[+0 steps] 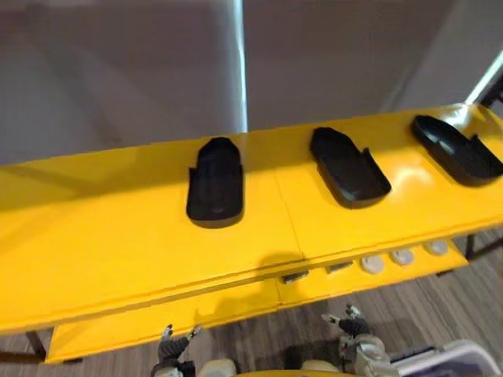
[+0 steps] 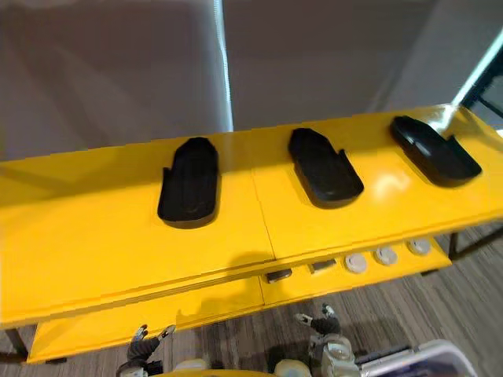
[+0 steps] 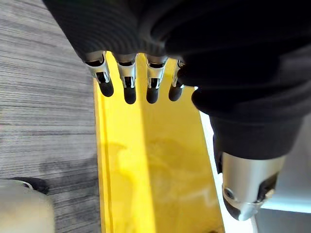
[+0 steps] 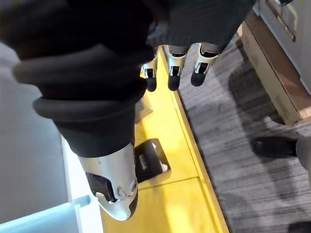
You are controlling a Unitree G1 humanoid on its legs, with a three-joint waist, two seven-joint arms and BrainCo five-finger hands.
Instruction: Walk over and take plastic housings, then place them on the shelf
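Eye views, nearest me: my left hand (image 1: pixel 174 345) sits at 7 o'clock and my right hand (image 1: pixel 351 323) at 5 o'clock, both low before the yellow shelf (image 1: pixel 94 236) and empty.
Eye views, housings: three black plastic housings lie apart on the shelf top: the left housing (image 1: pixel 215 182) near centre, the middle housing (image 1: pixel 348 167) at 2 o'clock, the right housing (image 1: pixel 457 149) at 3 o'clock.
Eye views, lower ledge (image 1: pixel 236 302): round white parts (image 1: pixel 402 257) in a row at 4 o'clock, small dark parts (image 1: pixel 296 276) beside them.
Left wrist view: my fingers (image 3: pixel 129 87) hang straight over the yellow ledge, thumb (image 3: pixel 248 189) apart, holding nothing.
Right wrist view: my fingers (image 4: pixel 174 73) are relaxed, grasping nothing; a small black part (image 4: pixel 150 160) lies on the ledge below.
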